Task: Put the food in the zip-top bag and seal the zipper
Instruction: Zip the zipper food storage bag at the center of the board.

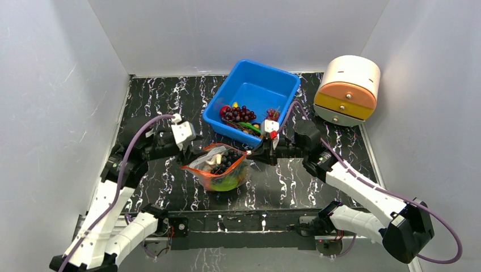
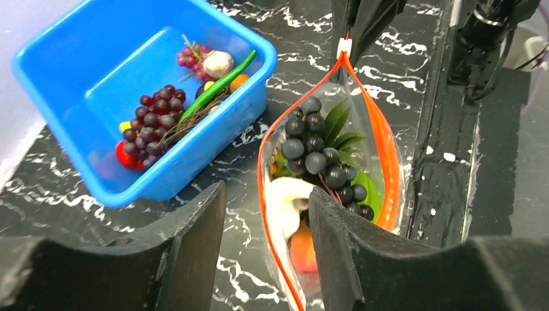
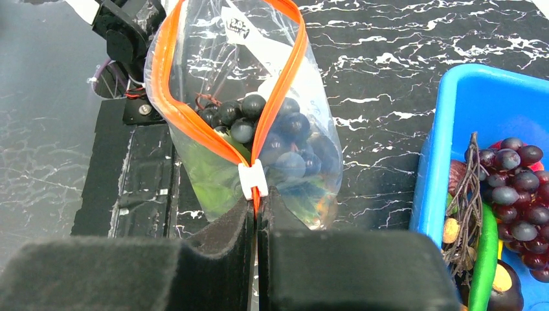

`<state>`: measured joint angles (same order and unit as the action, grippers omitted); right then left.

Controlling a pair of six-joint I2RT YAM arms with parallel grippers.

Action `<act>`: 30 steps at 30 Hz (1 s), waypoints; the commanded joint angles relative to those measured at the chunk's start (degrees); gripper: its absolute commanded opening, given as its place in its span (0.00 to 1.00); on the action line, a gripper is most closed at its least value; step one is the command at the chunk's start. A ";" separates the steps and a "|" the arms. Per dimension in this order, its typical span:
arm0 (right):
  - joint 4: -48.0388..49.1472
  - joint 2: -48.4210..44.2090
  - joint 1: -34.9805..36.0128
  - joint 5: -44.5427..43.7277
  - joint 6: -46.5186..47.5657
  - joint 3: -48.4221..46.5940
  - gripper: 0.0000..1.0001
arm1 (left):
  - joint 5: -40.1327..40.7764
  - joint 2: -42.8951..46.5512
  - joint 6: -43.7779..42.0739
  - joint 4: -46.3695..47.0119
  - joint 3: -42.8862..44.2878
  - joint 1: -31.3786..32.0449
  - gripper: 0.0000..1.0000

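We lose the end of the zipper (image 3: 283, 84) between the pressed pads (image 3: 220, 259) of the right gripper (image 3: 257, 214). The bag (image 2: 353, 97) runs off the left wrist view's bottom edge; a finger (image 2: 349, 259) of the left gripper (image 2: 267, 194) covers part of the peach (image 2: 303, 249).

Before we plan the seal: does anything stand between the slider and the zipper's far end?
Yes: dark grapes and a white piece bulge up between the zipper strips, and one left gripper finger seems to sit in the mouth.
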<state>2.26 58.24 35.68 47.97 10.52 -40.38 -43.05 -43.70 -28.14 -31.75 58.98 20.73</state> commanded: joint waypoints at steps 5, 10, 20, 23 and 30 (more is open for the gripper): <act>4.13 -0.12 1.13 0.60 -1.15 -2.76 0.00 | -12.82 -4.74 7.35 17.85 -2.44 0.15 0.50; 5.48 0.18 1.55 0.29 -2.03 -2.25 0.00 | -8.19 -7.10 8.53 22.54 -3.71 4.76 0.51; 6.38 0.18 2.07 -1.43 -2.91 -1.39 0.00 | 4.55 -14.31 8.76 26.83 -4.02 19.80 0.53; 6.85 0.14 2.13 -1.55 -3.21 -1.12 0.00 | 7.77 -15.63 7.88 28.30 -4.56 22.66 0.53; 7.30 0.08 2.31 -1.73 -3.49 -1.10 0.00 | 7.27 -18.03 5.21 27.97 -4.49 25.36 0.49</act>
<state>3.81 58.89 37.56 46.44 7.84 -40.62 -36.07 -61.19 -20.62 -5.56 54.39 45.21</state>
